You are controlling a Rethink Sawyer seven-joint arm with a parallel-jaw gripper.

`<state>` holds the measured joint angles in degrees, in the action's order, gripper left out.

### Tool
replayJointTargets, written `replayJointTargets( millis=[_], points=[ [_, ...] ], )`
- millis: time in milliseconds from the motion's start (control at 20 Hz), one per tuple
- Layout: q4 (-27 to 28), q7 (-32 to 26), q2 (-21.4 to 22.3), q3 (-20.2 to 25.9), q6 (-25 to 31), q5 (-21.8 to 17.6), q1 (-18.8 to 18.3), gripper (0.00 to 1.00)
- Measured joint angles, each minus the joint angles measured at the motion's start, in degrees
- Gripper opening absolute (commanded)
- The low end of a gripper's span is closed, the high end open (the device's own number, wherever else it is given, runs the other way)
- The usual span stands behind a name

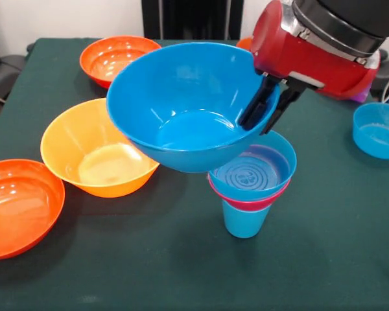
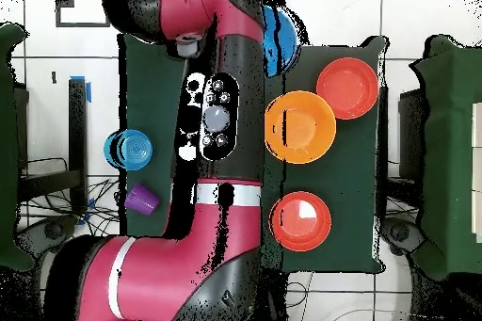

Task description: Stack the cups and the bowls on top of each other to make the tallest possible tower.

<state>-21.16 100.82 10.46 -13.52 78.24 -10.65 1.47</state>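
Tower (image 1: 247, 194) at lower centre-right of front view: light blue cup (image 1: 245, 219) at bottom, pink bowl (image 1: 246, 202) nested in it, small blue bowl (image 1: 256, 172) on top. Red-orange bowl (image 1: 16, 204) at lower left; yellow-orange bowl (image 1: 94, 155) beside it. Gripper (image 1: 267, 110) clamped on rim of large blue bowl (image 1: 181, 103), held tilted just above tower. Second red-orange bowl (image 1: 113, 58) upper left. Another small blue bowl (image 1: 378, 129) at right edge.

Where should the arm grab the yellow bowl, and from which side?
Grip the yellow bowl by its rim, coming down from above with one jaw inside the wall and one outside. It sits upright and open, too wide to span, with a thin flared wall. The side nearer the tower looks freest; the red-orange bowl crowds the opposite side. The gripper holds the big blue bowl the same way.
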Motion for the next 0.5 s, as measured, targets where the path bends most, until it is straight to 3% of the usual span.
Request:
replayJointTargets(
  millis=[500],
  points=[
    [2.4, 0.4, -0.6, -1.9, 0.1, 1.1, 0.1, 0.00]
  ],
)
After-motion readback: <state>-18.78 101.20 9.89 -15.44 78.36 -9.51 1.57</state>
